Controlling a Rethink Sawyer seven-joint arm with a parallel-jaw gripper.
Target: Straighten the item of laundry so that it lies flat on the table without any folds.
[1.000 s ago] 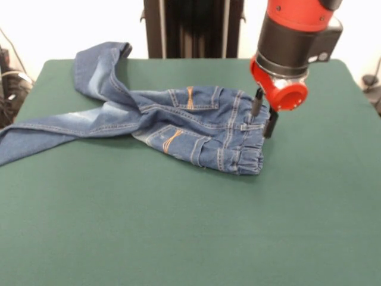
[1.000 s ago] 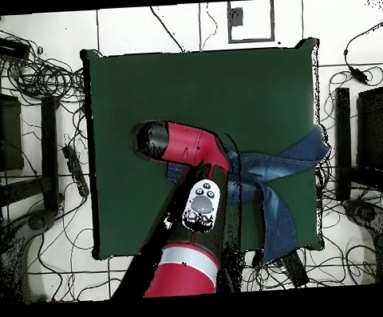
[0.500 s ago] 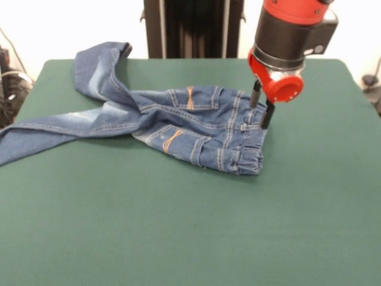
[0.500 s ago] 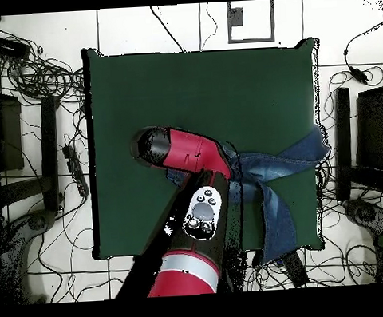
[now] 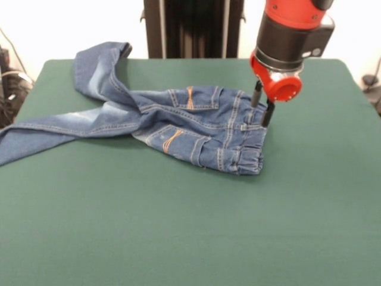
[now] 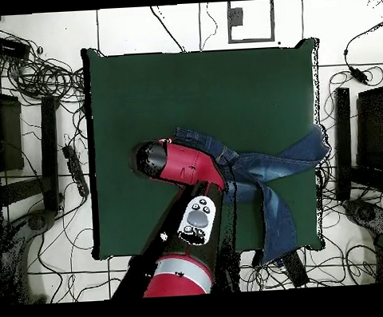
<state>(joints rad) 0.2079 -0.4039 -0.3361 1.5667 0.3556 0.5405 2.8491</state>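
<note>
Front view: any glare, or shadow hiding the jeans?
Front view: the wall behind is blown out white; light on the table is even, with a faint shadow under the jeans. Overhead view: the arm covers the waistband.

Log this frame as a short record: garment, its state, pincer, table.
garment: jeans, back pockets up
state: not flat; one leg bent back toward the table's far edge, the other running off the side edge
pincer: pincer at the waistband, two fingers apart, nothing clamped between them
table: green table
</note>
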